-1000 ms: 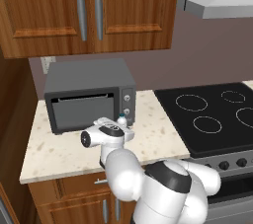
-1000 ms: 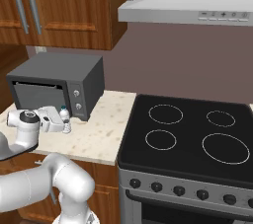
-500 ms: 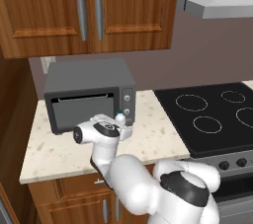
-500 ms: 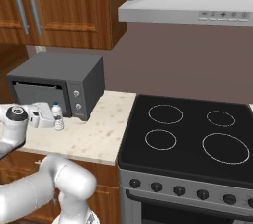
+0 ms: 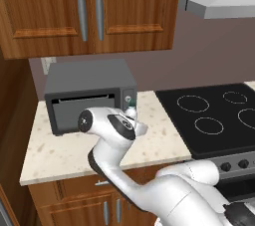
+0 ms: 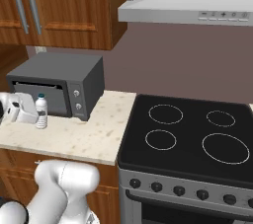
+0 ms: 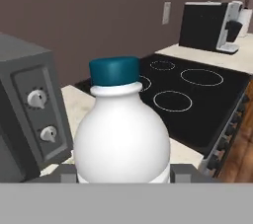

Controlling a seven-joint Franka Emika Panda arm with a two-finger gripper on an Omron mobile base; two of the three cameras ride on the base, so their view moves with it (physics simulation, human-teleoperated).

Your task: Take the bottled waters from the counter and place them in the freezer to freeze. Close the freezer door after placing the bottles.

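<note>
One bottled water [image 7: 122, 136], white with a teal cap, stands upright close before the hand camera, with a dark fingertip [image 7: 64, 172] on each side of its body. My gripper [image 6: 34, 115] is shut on this bottle [image 6: 41, 113] over the beige counter [image 6: 84, 139], just in front of the grey toaster oven. From the left base camera, its teal cap and neck [image 5: 129, 104] peek out above my white wrist. I cannot tell whether its base touches the counter [image 5: 55, 155]. The freezer and its door are out of view.
The grey toaster oven [image 5: 84, 90] stands right behind the bottle. A black stovetop [image 6: 192, 134] adjoins the counter on the right, under a range hood [image 6: 188, 6]. Wooden cabinets [image 5: 89, 11] hang overhead. A dark coffee machine [image 7: 207, 18] sits past the stove.
The hand has drawn back from the toaster oven with the bottle in its grip, and the wrist has turned. The toaster oven and stove have stayed put.
</note>
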